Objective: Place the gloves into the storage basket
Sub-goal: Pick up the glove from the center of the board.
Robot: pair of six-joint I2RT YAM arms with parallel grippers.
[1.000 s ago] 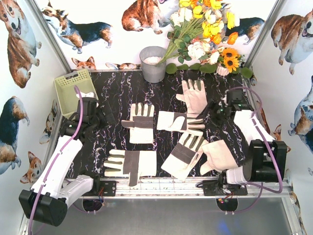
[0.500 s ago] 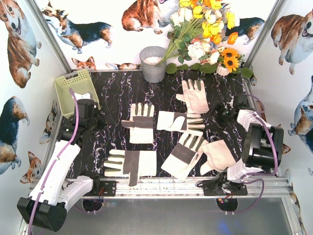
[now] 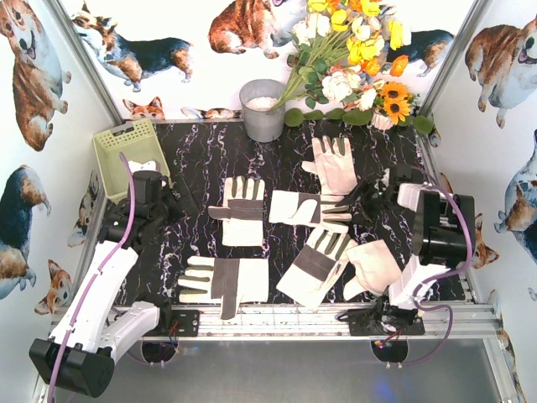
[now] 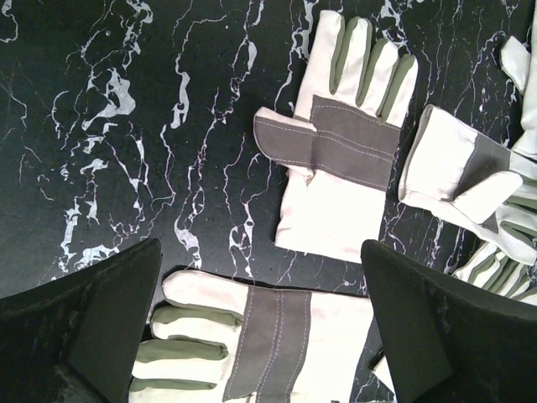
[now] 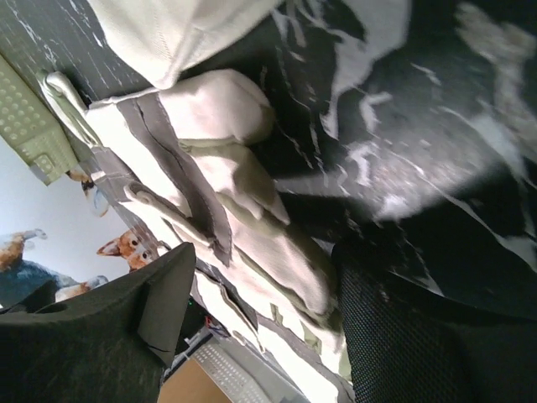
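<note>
Several cream-white gloves with grey patches lie flat on the black marbled table: one at the middle left (image 3: 241,210), one in the centre (image 3: 309,207), one behind it (image 3: 334,164), and three in front (image 3: 222,281) (image 3: 317,264) (image 3: 373,267). The pale green storage basket (image 3: 130,155) stands at the far left corner. My left gripper (image 3: 174,204) hovers open beside the basket, above bare table behind the front left glove (image 4: 252,344), with the middle left glove (image 4: 340,151) ahead. My right gripper (image 3: 362,200) is low and open, its jaws either side of the centre glove's fingertips (image 5: 252,218).
A round grey metal bucket (image 3: 263,109) stands at the back centre, with a bunch of artificial flowers (image 3: 352,59) leaning over the back right. Corgi-print walls close in three sides. A metal rail (image 3: 277,317) runs along the near edge.
My right arm has swung and turned its wrist, bringing the gripper left and down to the centre glove's fingertips. The left arm has barely shifted. The gloves lie as before.
</note>
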